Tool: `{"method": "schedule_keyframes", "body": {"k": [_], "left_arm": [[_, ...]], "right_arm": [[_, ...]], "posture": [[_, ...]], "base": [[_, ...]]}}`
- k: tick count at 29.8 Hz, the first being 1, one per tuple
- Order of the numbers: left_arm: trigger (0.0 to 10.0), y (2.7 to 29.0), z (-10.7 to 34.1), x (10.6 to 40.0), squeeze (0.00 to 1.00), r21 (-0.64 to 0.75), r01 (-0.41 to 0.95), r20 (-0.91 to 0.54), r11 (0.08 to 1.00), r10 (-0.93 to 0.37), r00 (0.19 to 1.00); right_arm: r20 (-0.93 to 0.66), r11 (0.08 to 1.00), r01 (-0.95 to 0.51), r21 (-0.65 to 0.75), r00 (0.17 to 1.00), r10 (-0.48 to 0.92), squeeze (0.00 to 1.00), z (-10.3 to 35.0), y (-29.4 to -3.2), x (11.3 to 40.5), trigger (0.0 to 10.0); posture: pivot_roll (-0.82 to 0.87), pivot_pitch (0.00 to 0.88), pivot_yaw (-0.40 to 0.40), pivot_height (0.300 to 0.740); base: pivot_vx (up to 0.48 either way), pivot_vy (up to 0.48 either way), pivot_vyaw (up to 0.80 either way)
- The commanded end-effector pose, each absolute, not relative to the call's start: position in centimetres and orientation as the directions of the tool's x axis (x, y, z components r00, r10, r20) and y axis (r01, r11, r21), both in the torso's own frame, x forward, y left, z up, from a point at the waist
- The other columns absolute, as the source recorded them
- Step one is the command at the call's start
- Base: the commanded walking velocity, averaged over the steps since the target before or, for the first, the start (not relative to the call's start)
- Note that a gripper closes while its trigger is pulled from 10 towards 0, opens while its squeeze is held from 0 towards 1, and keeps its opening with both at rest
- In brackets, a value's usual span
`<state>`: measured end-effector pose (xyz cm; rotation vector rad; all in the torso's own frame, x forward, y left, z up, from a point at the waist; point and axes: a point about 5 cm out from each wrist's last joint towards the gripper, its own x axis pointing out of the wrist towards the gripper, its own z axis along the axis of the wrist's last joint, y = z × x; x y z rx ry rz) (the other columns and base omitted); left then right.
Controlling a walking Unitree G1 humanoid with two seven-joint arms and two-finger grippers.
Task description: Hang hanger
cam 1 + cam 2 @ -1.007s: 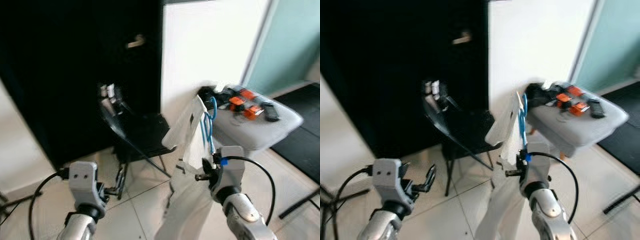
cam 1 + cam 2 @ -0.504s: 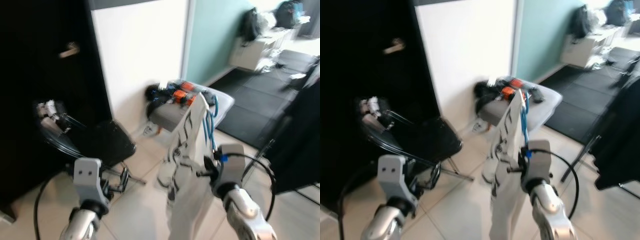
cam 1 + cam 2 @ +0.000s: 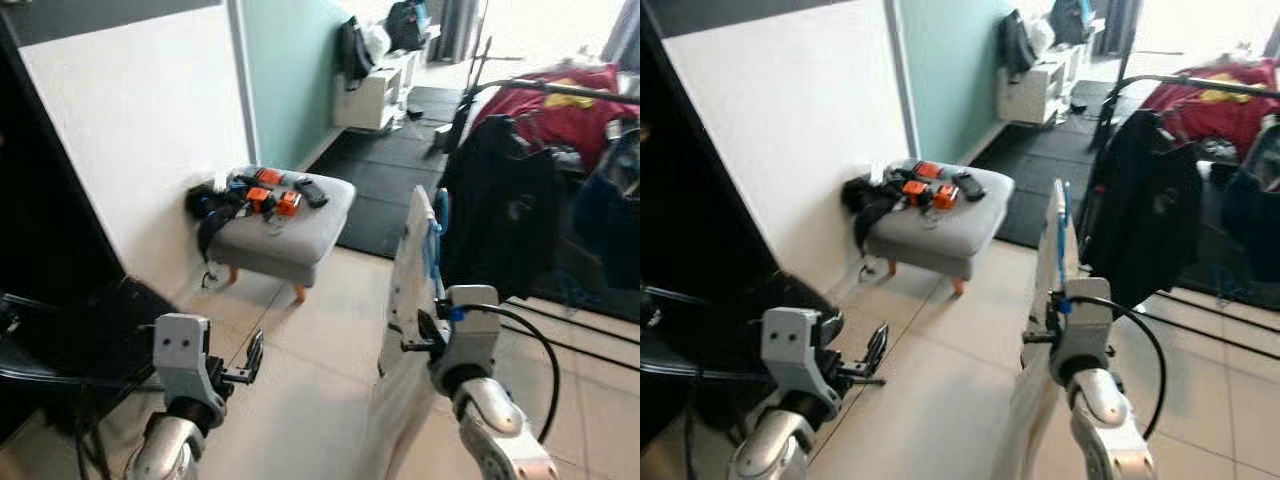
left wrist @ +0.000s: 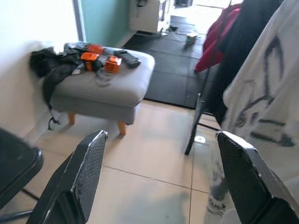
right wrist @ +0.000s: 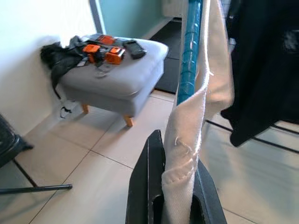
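A blue hanger (image 3: 432, 232) carries a white garment (image 3: 404, 300) with dark markings, held upright in front of me. My right gripper (image 3: 428, 338) is shut on the hanger's lower part and the cloth; in the right wrist view the black fingers (image 5: 152, 186) pinch the folded white fabric beside the blue hanger (image 5: 190, 51). My left gripper (image 3: 250, 358) sits low on the left, open and holding nothing, with its fingers (image 4: 86, 172) wide apart. A clothes rack rail (image 3: 545, 90) stands at the far right, bearing a black garment (image 3: 500, 210) and a red one (image 3: 565, 112).
A grey footstool (image 3: 285, 235) with orange items and a black bag stands against the white wall. A black folding chair (image 3: 85, 335) is at the lower left. Pale tiled floor (image 3: 320, 350) lies between me and the rack; dark mats lie beyond.
The camera has swung right: the black door has moved to the far left edge of the view and the clothes rack has come in. The right gripper still holds the hanger with the garment; the left stays open.
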<state>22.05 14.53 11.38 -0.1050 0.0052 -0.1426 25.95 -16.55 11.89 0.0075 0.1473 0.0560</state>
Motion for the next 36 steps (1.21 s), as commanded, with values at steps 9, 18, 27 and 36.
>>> {"method": "schedule_keyframes", "body": {"k": [9, 18, 27, 36], "left_arm": [[10.0, 14.95, 11.22, 22.24, 0.0, -0.079, 0.148, -0.014, 0.986, -0.15, 0.989], [10.0, 14.96, 11.51, 22.64, 0.0, -0.057, 0.146, -0.001, 0.988, -0.147, 0.989], [10.0, 14.93, 11.51, 22.69, 0.0, -0.051, 0.151, -0.003, 0.987, -0.151, 0.988], [10.0, 15.4, 11.16, 22.88, 0.0, -0.041, 0.095, -0.042, 0.995, -0.097, 0.994]], "right_arm": [[-0.115, 0.997, -0.072, 0.033, 0.99, 0.075, 0.0, 12.28, -15.93, 26.03, 10.0], [-0.116, 0.997, -0.066, 0.046, 0.991, 0.071, 0.0, 12.18, -15.93, 26.08, 10.0], [-0.117, 0.997, -0.066, 0.049, 0.991, 0.071, 0.0, 12.16, -15.97, 26.09, 10.0], [-0.088, 0.995, -0.079, 0.062, 0.993, 0.084, 0.0, 12.5, -15.92, 26.05, 10.0]], "posture": [[-0.15, 0.0, 0.041, 0.736], [-0.15, 0.0, 0.039, 0.736], [-0.15, 0.0, 0.038, 0.736], [-0.16, 0.0, 0.044, 0.736]], "base": [[0.0, 0.0, -0.79], [0.0, 0.0, -0.79], [0.0, 0.0, -0.79], [0.0, -0.16, -0.49]]}}
